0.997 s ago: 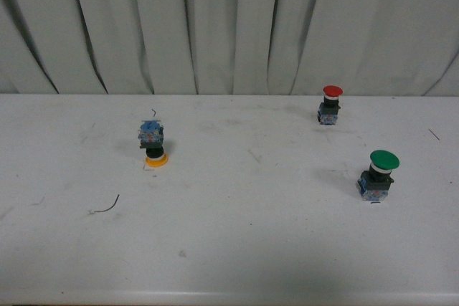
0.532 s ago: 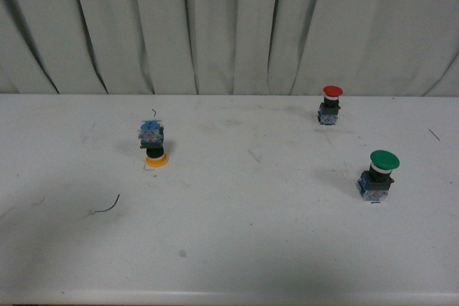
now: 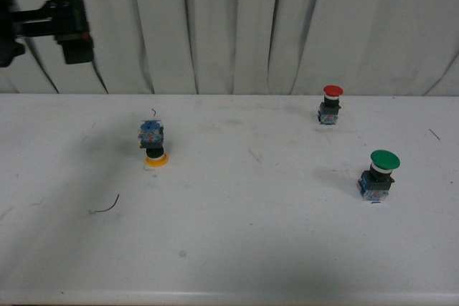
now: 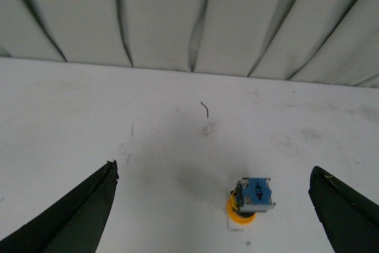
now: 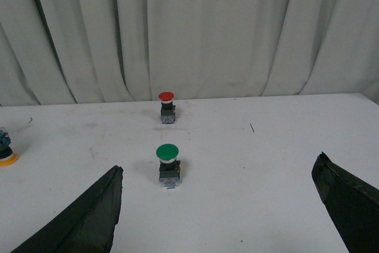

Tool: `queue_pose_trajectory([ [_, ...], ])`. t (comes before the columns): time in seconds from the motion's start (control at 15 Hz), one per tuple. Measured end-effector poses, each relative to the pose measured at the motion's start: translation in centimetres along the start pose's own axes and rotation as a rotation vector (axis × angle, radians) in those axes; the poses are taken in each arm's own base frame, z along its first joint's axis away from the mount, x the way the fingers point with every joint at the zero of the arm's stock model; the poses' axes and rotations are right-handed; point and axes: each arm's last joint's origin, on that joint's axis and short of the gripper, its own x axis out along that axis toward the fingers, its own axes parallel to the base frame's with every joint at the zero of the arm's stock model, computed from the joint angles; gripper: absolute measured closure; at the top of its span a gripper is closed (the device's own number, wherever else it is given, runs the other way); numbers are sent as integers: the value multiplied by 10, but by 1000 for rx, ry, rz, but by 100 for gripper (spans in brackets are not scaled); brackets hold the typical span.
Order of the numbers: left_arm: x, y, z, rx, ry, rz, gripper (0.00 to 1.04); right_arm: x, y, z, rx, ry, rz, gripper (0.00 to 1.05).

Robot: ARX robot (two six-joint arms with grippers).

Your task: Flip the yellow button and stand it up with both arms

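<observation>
One wire scrap [image 3: 153, 112] behind yellow button [image 3: 153, 143]

The yellow button [image 3: 153, 145] stands upside down, its cap on the surface [image 3: 237, 249] and blue base up, near the far-left corner.

The small plastic yellow button [image 3: 153, 142] has a yellow-orange round cap, a black collar and a blue blocky base flecked with white. It sits on a flat white table [image 3: 272, 249] faintly scuffed with grey marks. Near it lies a thin dark curl of wire [image 3: 106, 207]. To its right, the small red-capped plastic button [image 3: 330, 104] has a black collar and blue base. The larger green-capped plastic button [image 3: 379, 175] shows a white ring under its cap, then black and blue. Behind the yellow button hangs a pale grey-white pleated cloth curtain [image 3: 237, 26], striped by dark fold shadows. The bulky left arm [image 3: 61, 25] is black, as are the wedge-shaped left pincer [image 4: 213, 169] and right pincer [image 5: 218, 167].
</observation>
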Motion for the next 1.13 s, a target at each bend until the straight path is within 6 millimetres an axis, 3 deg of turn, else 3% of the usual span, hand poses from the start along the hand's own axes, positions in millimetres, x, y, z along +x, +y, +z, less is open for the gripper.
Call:
queue_pose_trajectory([
  [0.13,34,-15,9,39,61,3,7,0,0,0,0,0,0,7],
  [0.33,76,-41,1,85,278,-26,7,0,0,0,0,0,0,7],
  [0.53,85,-55,-5,109,355,-51,7,0,0,0,0,0,0,7],
  [0.8,101,-56,-32,113,445,-35,7,0,0,0,0,0,0,7],
  [1.13,113,-55,-34,63,448,-12,7,0,0,0,0,0,0,7],
])
